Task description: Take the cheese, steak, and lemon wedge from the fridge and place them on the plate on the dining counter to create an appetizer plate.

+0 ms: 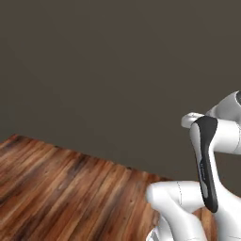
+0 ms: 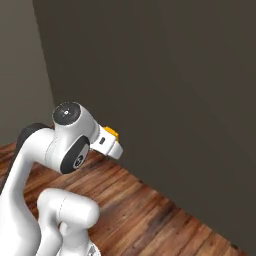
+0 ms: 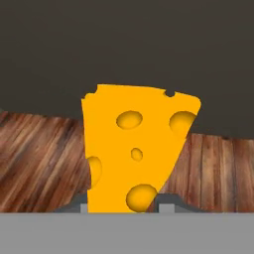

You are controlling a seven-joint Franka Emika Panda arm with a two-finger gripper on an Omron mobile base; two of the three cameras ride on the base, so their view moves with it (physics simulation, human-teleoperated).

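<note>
Nearest us, the orange-yellow, hole-pocked cheese wedge (image 3: 136, 154) sits clenched in our tool (image 3: 124, 206) above the wooden plank floor (image 1: 61, 188). Judging so, plating it, then steak and lemon, remains.

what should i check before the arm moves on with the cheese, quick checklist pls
1. Cheese sits between the fingertips of the hand: ok.
2. Hand shut on the cheese: ok.
3. Cheese lifted clear of the wooden floor: ok.
4. Space between the hand and the dark wall ahead in the right base view: ok.
5. Plate on the dining counter ready to receive: cannot tell.
6. Steak and lemon wedge whereabouts: cannot tell.
</note>
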